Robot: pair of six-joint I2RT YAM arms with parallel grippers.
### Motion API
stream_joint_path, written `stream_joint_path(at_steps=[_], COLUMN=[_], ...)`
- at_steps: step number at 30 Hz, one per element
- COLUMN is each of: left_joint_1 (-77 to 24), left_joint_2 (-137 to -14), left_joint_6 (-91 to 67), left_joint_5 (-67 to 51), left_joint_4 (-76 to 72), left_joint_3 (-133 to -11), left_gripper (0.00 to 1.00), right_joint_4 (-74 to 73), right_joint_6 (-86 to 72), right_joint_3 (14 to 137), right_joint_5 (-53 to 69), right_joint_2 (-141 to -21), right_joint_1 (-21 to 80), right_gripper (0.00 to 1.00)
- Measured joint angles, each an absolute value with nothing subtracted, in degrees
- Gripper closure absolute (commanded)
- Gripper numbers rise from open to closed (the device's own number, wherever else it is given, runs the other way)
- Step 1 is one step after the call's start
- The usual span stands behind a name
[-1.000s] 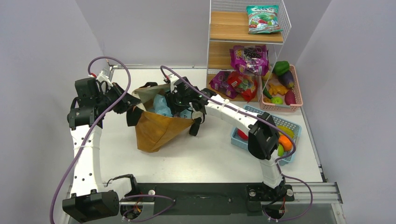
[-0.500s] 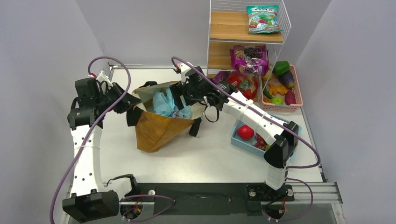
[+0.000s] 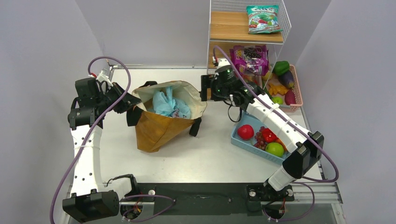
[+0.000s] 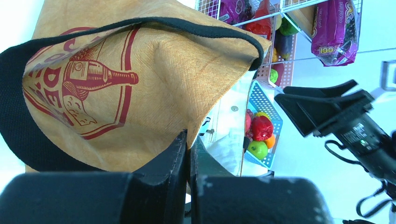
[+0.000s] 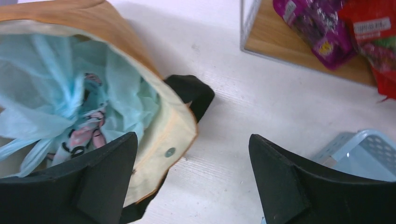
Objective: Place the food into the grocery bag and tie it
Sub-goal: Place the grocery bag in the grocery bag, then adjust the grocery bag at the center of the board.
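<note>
The light blue grocery bag (image 3: 166, 103) lies crumpled inside the tan-orange tote (image 3: 156, 130), its cartoon print showing in the right wrist view (image 5: 56, 93). My left gripper (image 3: 132, 103) is shut on the tote's rim (image 4: 140, 84), the fabric pinched between its fingers (image 4: 180, 149). My right gripper (image 3: 205, 93) is open and empty, just right of the tote's mouth (image 5: 173, 135), above the table. The food lies in a blue basket (image 3: 243, 142): a red fruit (image 3: 245, 132), a red pepper (image 3: 268, 134), a green apple (image 3: 274, 149). I see no green grapes.
A pink basket (image 3: 296, 100) with more vegetables stands at the back right. A wire shelf (image 3: 212, 42) with snack bags (image 3: 254, 59) stands behind my right gripper. The tote's black straps hang from its sides.
My right gripper has come out of the tote and moved right and back, beside its mouth. Its arm still covers part of the blue basket. My left arm has not moved.
</note>
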State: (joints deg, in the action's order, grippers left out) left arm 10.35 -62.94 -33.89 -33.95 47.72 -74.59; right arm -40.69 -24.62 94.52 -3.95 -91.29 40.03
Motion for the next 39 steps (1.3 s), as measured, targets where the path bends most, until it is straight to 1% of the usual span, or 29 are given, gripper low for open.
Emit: stream_joint_path(at_steps=[4,7,17,21,22,23,24,25,26,27,29,34,39], left_joint_1=[10.35,10.35,10.35,10.35,10.35,10.35,10.35,10.35,10.35,10.35,10.37,10.57,10.59], left_joint_2=[-62.94,-62.94,-62.87,-62.81,-62.78,-62.72,-62.65,-62.61,-62.50,-62.39,-62.11,-61.71,-60.86], left_joint_6=[-33.89,-33.89,-33.89,-33.89,-33.89,-33.93,-34.00,-34.11,-34.17,-34.37,-34.89,-36.40,-38.46], left_joint_5=[-34.06,-34.17,-34.20,-34.20,-34.20,-34.22,-34.24,-34.30,-34.39,-34.50,-34.81,-35.27,-35.27], left_joint_4=[47.57,47.31,47.33,47.29,47.29,47.22,47.05,46.92,46.72,46.48,46.09,45.84,45.52], left_joint_3=[-74.46,-74.37,-74.26,-74.17,-74.11,-74.00,-73.84,-73.71,-73.54,-73.30,-72.84,-72.71,-72.53], left_gripper=[1.00,1.00,1.00,1.00,1.00,1.00,1.00,1.00,1.00,1.00,1.00,1.00,1.00], right_joint_4=[-38.22,-36.45,-28.97,-28.27,-28.10,-27.88,-27.81,-27.83,-27.66,-27.46,-27.20,-29.65,-32.64], right_joint_6=[-28.60,-31.31,-37.39,-38.54,-38.68,-38.85,-38.92,-39.07,-39.09,-39.16,-39.22,-38.83,-38.35], right_joint_3=[88.14,85.23,83.57,82.35,82.11,81.80,81.56,81.52,81.52,81.52,81.58,84.82,93.43], right_joint_5=[-0.12,3.36,11.99,12.84,13.06,13.32,13.69,13.96,14.33,14.74,15.64,17.61,19.16], right_joint_2=[-90.59,-90.78,-95.24,-96.07,-96.20,-96.25,-96.27,-96.27,-96.27,-96.27,-96.27,-96.29,-96.29], right_joint_1=[35.57,34.79,34.85,34.85,34.85,34.85,34.85,34.85,34.85,34.85,34.81,35.29,38.30], right_gripper=[0.20,0.24,0.46,0.61,0.67,0.71,0.80,0.84,0.91,0.95,1.00,1.00,1.00])
